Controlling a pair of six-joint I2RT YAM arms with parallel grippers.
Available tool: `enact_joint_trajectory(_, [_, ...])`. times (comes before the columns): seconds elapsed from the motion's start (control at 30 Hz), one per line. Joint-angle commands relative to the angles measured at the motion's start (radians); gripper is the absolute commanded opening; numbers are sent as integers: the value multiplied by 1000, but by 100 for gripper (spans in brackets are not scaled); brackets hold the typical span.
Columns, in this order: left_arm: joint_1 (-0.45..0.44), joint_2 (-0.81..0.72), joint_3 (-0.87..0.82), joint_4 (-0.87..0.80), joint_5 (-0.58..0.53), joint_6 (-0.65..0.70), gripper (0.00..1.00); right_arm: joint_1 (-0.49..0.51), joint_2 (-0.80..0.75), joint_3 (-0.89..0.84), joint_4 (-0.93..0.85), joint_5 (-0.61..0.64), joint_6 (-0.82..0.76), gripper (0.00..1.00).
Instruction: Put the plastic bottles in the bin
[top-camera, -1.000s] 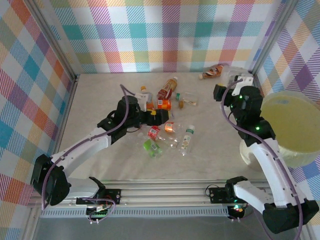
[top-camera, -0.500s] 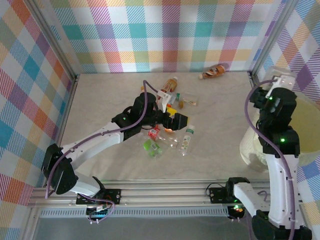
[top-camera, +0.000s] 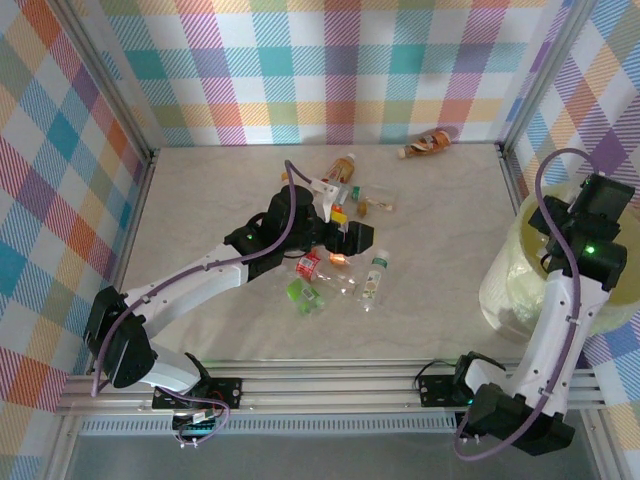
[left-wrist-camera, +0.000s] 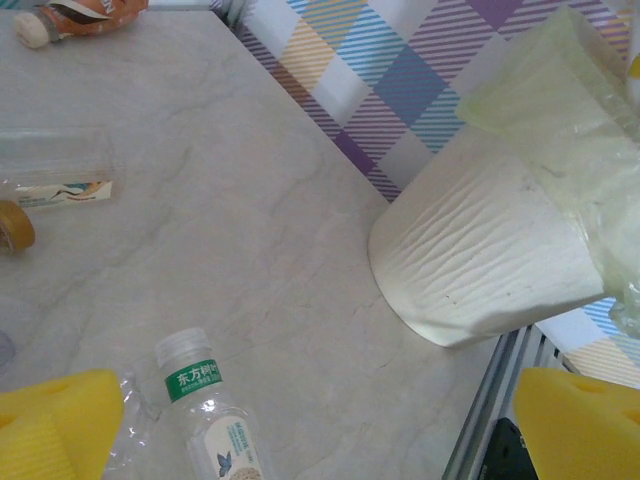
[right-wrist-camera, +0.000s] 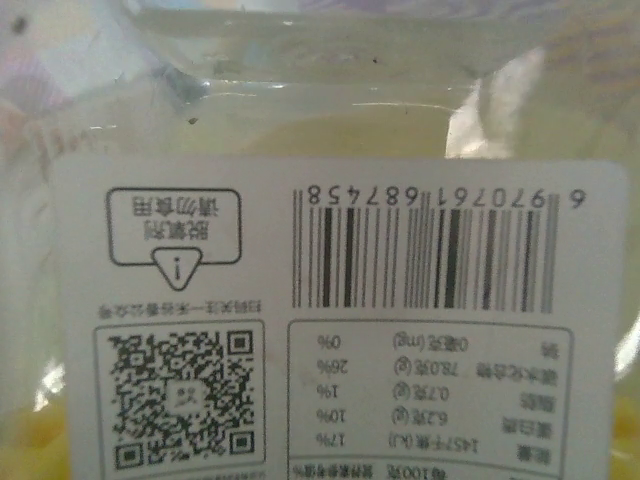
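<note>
Swung since a second ago from the far corner of the table (top-camera: 440, 250), my right claw (top-camera: 606, 198) hangs over the bin (top-camera: 505, 295); my left claw (top-camera: 348, 232) gapes above the bottle pile (top-camera: 335, 264). Left wrist: wide-open pads (left-wrist-camera: 55, 425), green-banded bottle (left-wrist-camera: 210, 415) between them. Right wrist: I'm gripping a white-labelled bottle (right-wrist-camera: 320, 320) over yellow; release once centred, low.

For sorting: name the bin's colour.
The bin is pale cream; the left wrist view shows it best.

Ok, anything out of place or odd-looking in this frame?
One orange bottle lies alone by the back wall, apart from the cluster of bottles lying on their sides mid-table. The bin has a loose, crumpled liner over its rim. No spill or damage visible.
</note>
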Motion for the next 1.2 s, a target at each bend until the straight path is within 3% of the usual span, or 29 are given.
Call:
enact_joint_trajectory(0.0, [-11, 4, 29, 2, -25, -11, 100, -42, -2, -22, -39, -75, 29, 70])
enact_joint_trajectory(0.23, [-12, 44, 48, 2, -7, -37, 100, -130, 43, -63, 27, -267, 93, 66])
enact_joint_trajectory(0.47, [-13, 45, 39, 2, -34, -45, 100, -134, 77, -97, 68, -357, 136, 68])
enact_joint_trajectory(0.73, [-13, 59, 42, -10, -78, -46, 100, -133, 94, -135, 142, -560, 174, 67])
enact_joint_trajectory(1.17, [-11, 87, 58, -20, -85, -47, 100, -133, 105, -196, 218, -640, 204, 79])
